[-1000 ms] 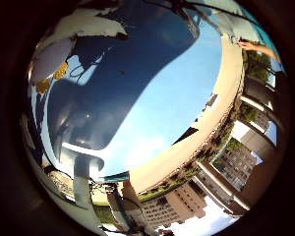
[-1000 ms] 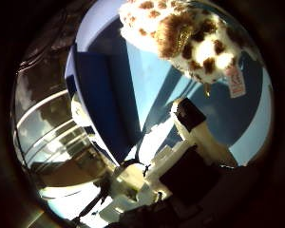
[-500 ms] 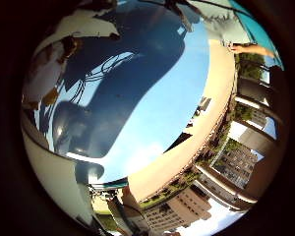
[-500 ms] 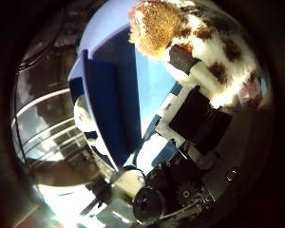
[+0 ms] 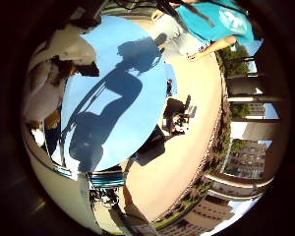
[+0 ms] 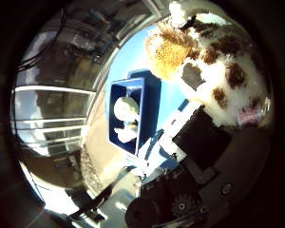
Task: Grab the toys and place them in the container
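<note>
A white plush toy with brown spots and an orange mane (image 6: 213, 71) fills much of the thumb side view, close to the palm. My hand (image 6: 197, 142) is shut on it, with a black and white finger lying against its body. Part of the same toy shows at the edge of the little finger side view. Farther off, a blue container (image 6: 152, 109) stands on the blue table (image 5: 132, 83), and a white toy (image 6: 125, 110) lies inside it. The arm's shadow falls across the table top.
The table is round, with tan paved ground around it. Dark equipment (image 5: 177, 118) stands on the ground beside the table. A person in a teal shirt (image 5: 216, 19) is beyond the table's far edge. Railings and buildings ring the yard.
The table and the container now look smaller and farther off, so the hand has risen with the spotted toy still in it. The container's inside has come into view.
</note>
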Available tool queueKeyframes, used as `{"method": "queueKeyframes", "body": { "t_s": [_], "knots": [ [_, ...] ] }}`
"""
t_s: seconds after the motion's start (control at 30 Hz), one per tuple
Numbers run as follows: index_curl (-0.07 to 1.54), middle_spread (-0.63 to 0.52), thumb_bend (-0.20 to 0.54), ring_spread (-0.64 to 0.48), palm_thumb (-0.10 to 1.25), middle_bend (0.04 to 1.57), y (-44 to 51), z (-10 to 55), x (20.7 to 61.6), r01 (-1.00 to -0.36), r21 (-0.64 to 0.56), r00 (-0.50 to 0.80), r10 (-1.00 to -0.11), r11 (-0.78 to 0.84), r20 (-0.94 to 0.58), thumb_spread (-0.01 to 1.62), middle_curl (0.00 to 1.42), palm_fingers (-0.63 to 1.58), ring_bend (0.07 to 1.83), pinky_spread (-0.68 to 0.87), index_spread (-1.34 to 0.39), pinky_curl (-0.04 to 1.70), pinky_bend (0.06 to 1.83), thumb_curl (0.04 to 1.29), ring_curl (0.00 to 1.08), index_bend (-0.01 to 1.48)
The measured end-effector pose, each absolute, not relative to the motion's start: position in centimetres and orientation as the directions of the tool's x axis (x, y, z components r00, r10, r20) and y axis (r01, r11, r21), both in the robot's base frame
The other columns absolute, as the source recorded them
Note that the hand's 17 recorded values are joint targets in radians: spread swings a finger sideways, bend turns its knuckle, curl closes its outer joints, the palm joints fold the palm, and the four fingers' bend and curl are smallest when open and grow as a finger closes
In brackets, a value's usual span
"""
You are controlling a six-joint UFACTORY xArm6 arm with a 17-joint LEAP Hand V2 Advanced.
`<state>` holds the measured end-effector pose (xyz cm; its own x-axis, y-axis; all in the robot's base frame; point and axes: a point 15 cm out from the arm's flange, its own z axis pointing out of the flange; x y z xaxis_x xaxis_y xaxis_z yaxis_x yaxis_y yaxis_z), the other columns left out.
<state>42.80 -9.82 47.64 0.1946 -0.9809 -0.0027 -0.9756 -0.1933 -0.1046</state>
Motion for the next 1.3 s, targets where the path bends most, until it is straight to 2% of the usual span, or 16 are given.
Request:
{"method": "queueKeyframes", "body": {
  "t_s": [0.17,0.27,0.43,0.57,0.67,0.77,0.8,0.83,0.87,0.9,0.93,0.97,1.0,1.13,1.3],
  "knots": [
    [1.02,-0.17,-0.014,-0.10,0.99,1.32,-2.3,50.1,39.6,-0.933,-0.100,0.347,-0.938,-0.345,-0.010,1.11,0.98,0.82,1.53,0.13,-0.64,0.55,1.74,0.70,0.79,0.80],
    [1.07,-0.17,-0.014,-0.10,0.99,1.33,1.9,49.1,38.1,-0.909,-0.070,0.414,-0.910,-0.411,-0.032,1.11,0.99,0.80,1.55,0.12,-0.64,0.57,1.75,0.71,0.80,0.80],
    [1.16,-0.17,-0.014,-0.10,0.98,1.37,7.6,41.3,35.8,-0.894,0.064,0.437,-0.894,-0.444,-0.103,1.11,0.99,0.77,1.58,0.11,-0.66,0.61,1.75,0.73,0.80,0.79],
    [1.21,-0.16,-0.029,-0.10,0.94,1.39,11.4,36.3,36.8,-0.893,0.045,0.443,-0.891,-0.449,-0.103,1.12,0.99,0.75,1.59,0.10,-0.67,0.64,1.75,0.74,0.80,0.78],
    [1.25,-0.16,-0.038,-0.10,0.86,1.40,13.3,32.8,37.5,-0.899,0.034,0.431,-0.897,-0.436,-0.099,1.13,0.99,0.70,1.60,0.09,-0.68,0.66,1.71,0.72,0.80,0.79],
    [1.24,-0.15,-0.037,-0.06,0.82,1.35,14.5,30.1,38.7,-0.904,0.038,0.420,-0.902,-0.425,-0.099,1.14,0.96,0.66,1.57,0.11,-0.67,0.67,1.60,0.68,0.76,0.78],
    [1.21,-0.14,-0.041,-0.04,0.80,1.30,14.5,29.4,38.9,-0.904,0.052,0.418,-0.903,-0.424,-0.100,1.14,0.93,0.65,1.52,0.13,-0.66,0.66,1.56,0.66,0.73,0.77],
    [1.18,-0.13,-0.043,-0.02,0.79,1.21,14.6,28.7,38.9,-0.903,0.070,0.415,-0.904,-0.423,-0.103,1.15,0.88,0.54,1.44,0.15,-0.64,0.66,1.56,0.64,0.71,0.69],
    [1.14,-0.14,-0.043,0.01,0.77,1.09,14.6,28.4,38.9,-0.902,0.083,0.414,-0.904,-0.423,-0.105,1.15,0.84,0.22,1.36,0.19,-0.61,0.67,1.55,0.62,0.70,0.58],
    [1.08,-0.10,-0.046,0.09,0.75,0.86,14.5,28.3,38.9,-0.901,0.094,0.413,-0.904,-0.423,-0.106,1.15,0.75,-0.21,1.20,0.24,-0.58,0.67,1.49,0.61,0.66,0.52],
    [1.01,-0.07,-0.042,0.14,0.74,0.73,14.3,28.2,38.7,-0.899,0.114,0.413,-0.905,-0.423,-0.106,1.14,0.68,-0.30,1.05,0.28,-0.56,0.62,1.40,0.59,0.60,0.48],
    [0.98,-0.05,-0.041,0.16,0.74,0.65,14.1,28.3,38.5,-0.894,0.134,0.416,-0.903,-0.428,-0.107,1.14,0.64,-0.35,0.97,0.29,-0.55,0.59,1.36,0.58,0.55,0.45],
    [0.88,-0.01,-0.039,0.22,0.73,0.49,13.9,28.5,38.4,-0.889,0.151,0.419,-0.901,-0.432,-0.110,1.14,0.56,-0.35,0.82,0.34,-0.54,0.52,1.27,0.56,0.46,0.34],
    [0.71,0.07,-0.034,0.29,0.71,0.27,13.0,30.9,39.2,-0.887,0.152,0.420,-0.899,-0.435,-0.121,1.13,0.45,-0.26,0.62,0.40,-0.51,0.42,1.07,0.52,0.35,0.14],
    [0.55,0.10,-0.029,0.32,0.70,0.16,11.9,34.3,41.0,-0.902,0.084,0.413,-0.904,-0.423,-0.114,1.13,0.38,-0.15,0.51,0.45,-0.48,0.34,0.94,0.48,0.31,0.12]
  ]
}}
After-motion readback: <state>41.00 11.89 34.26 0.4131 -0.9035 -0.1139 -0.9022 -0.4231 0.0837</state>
